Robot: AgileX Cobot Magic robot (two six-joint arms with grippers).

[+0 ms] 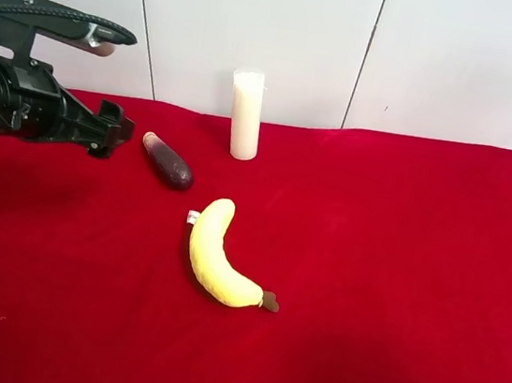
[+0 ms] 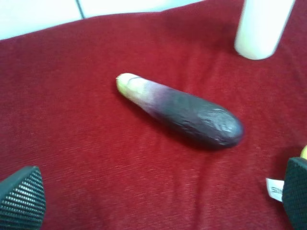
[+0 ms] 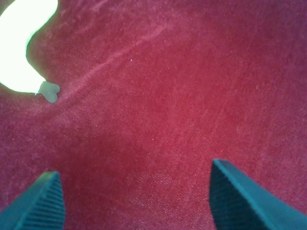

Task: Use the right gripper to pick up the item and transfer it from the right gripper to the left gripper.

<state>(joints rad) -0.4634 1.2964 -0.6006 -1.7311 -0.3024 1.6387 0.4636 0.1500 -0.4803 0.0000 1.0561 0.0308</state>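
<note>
Purple-black eggplant [image 1: 169, 161], yellow banana [image 1: 214, 257], red cloth [image 1: 397, 267]

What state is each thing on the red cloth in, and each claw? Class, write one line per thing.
eggplant: lying on its side on the cloth, not gripped.
banana: lying flat, nothing touching it.
candle: standing upright, no flame.
left claw: open, empty, eggplant in front of it.
right claw: mostly closed, empty, over bare cloth.
</note>
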